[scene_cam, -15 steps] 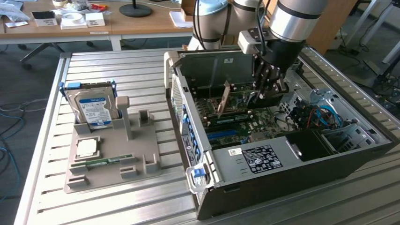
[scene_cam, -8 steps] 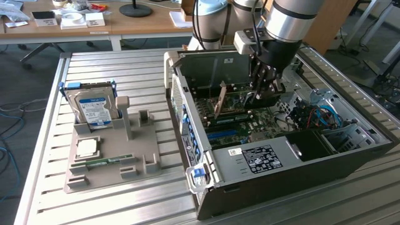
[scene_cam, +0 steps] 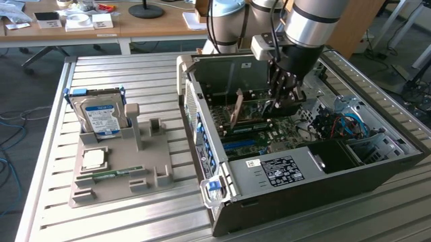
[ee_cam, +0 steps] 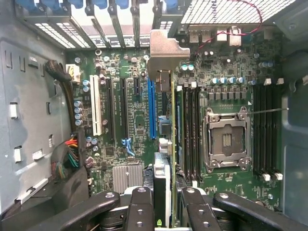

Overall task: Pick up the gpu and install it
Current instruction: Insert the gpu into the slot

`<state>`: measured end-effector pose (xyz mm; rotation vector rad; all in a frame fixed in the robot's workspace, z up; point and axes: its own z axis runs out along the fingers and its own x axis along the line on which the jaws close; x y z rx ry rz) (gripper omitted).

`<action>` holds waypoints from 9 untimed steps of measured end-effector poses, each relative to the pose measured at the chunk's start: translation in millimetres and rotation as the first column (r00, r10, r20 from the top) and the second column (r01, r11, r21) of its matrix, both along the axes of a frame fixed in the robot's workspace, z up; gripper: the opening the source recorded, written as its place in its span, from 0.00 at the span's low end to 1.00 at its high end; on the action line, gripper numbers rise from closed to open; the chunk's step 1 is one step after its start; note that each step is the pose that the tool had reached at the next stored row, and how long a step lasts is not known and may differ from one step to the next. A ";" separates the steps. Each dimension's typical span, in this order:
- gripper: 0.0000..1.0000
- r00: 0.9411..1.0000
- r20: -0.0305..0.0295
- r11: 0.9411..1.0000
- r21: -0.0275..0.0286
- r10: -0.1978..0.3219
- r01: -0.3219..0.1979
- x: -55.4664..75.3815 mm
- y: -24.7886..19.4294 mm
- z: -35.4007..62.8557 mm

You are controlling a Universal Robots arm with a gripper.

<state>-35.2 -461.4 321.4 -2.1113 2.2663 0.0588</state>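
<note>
The gpu (ee_cam: 172, 120) is a thin card seen edge-on in the wrist view, with its silvery bracket (ee_cam: 166, 50) toward the case's rear slot openings. It stands on edge over the green motherboard (ee_cam: 139, 72), just beside the long blue slot (ee_cam: 152, 110). My gripper (ee_cam: 166, 204) is shut on the card's near end, a black finger (ee_cam: 139, 207) on each side. In the exterior view the gripper (scene_cam: 283, 101) reaches down into the open computer case (scene_cam: 303, 171), and the brownish gpu (scene_cam: 237, 108) rises from the board on the view's left of it. Whether the card's edge is in a slot I cannot tell.
A CPU socket (ee_cam: 226, 137), memory slots (ee_cam: 190, 130), a heatsink (ee_cam: 127, 175) and a cable bundle (ee_cam: 72, 149) surround the card. Outside the case, on the exterior view's left, a beige fixture (scene_cam: 121, 166) holds a hard drive (scene_cam: 100, 113), a chip (scene_cam: 93, 159) and a green memory stick (scene_cam: 111, 174).
</note>
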 end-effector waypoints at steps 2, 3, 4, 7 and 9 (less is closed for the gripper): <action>0.27 1.000 0.000 1.000 0.000 0.000 0.000 -1.0 0.0 -1.9; 0.27 1.000 0.000 1.000 0.000 0.000 0.000 -1.4 0.0 -2.1; 0.27 1.000 0.000 1.000 0.000 0.000 0.000 -2.1 0.0 -2.1; 0.27 1.000 0.000 1.000 0.000 0.000 0.000 -4.7 0.1 -3.2; 0.27 1.000 0.000 1.000 0.000 0.000 0.000 -5.8 0.1 -4.9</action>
